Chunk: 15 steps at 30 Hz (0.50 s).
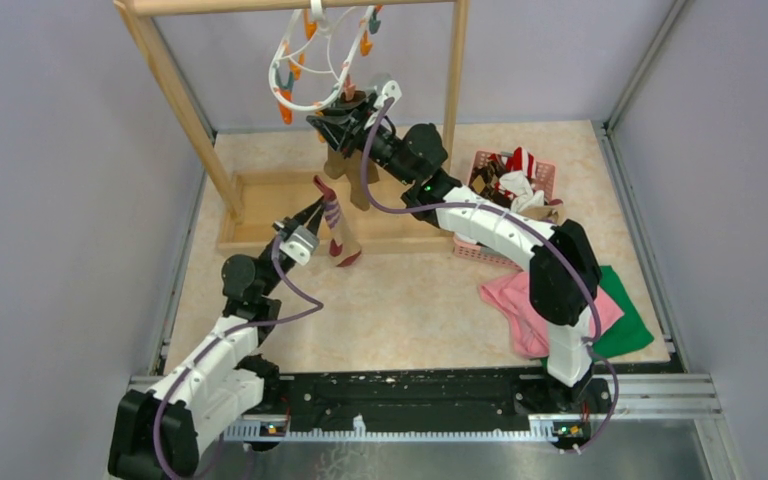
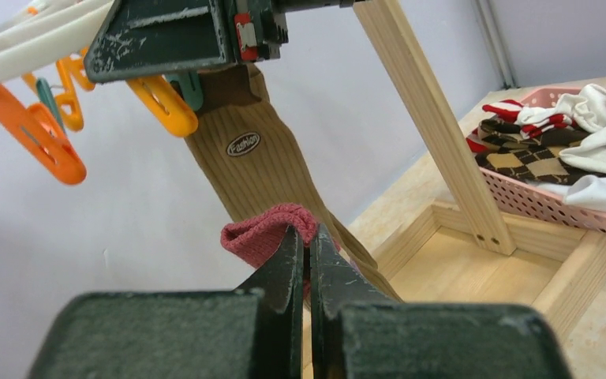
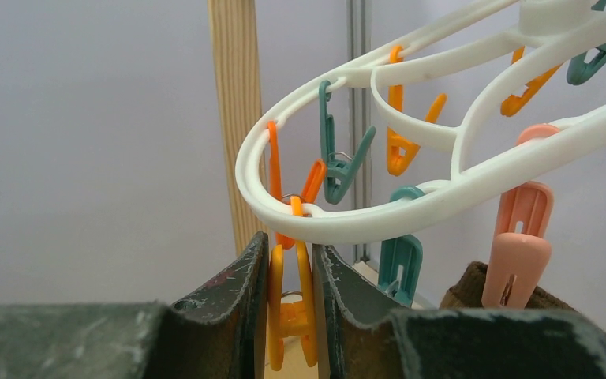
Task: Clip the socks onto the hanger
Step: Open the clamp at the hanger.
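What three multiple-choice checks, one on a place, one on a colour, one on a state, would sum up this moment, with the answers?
1. Relative to the wooden rack, where does the pink basket stand?
A) To its left
B) To its right, by the rack's base
C) Behind it, against the wall

2. What colour is the clip pinched in the right tool?
A) Orange
B) Teal
C) Pink

3. What is the left tool doing?
A) Standing open and empty
B) Squeezing a clip
C) Shut on the maroon-cuffed sock

Answers: 1 B, the top view shows the basket past the rack's right post. 2 A, the right wrist view shows an orange clip between the fingers. 3 C, the left wrist view shows the fingers closed on the cuff.
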Each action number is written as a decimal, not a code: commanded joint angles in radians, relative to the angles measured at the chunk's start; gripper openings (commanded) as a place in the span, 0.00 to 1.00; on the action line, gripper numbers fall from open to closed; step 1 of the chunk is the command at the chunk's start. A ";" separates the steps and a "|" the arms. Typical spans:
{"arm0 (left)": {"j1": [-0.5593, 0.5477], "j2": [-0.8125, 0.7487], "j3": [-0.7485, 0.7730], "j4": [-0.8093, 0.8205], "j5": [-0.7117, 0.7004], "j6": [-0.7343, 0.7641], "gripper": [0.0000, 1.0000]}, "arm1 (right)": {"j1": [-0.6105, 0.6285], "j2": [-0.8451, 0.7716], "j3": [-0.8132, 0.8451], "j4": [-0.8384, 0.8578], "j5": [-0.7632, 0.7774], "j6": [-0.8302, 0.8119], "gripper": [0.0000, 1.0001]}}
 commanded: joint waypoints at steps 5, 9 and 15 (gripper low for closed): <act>0.023 0.109 0.142 0.112 0.136 -0.034 0.00 | -0.011 -0.076 -0.010 0.022 -0.022 0.013 0.00; 0.025 0.137 0.194 0.060 0.115 -0.047 0.00 | -0.012 -0.077 -0.010 0.013 -0.022 0.009 0.00; 0.025 0.157 0.215 0.066 0.106 -0.023 0.00 | -0.013 -0.082 -0.011 -0.006 -0.017 0.010 0.00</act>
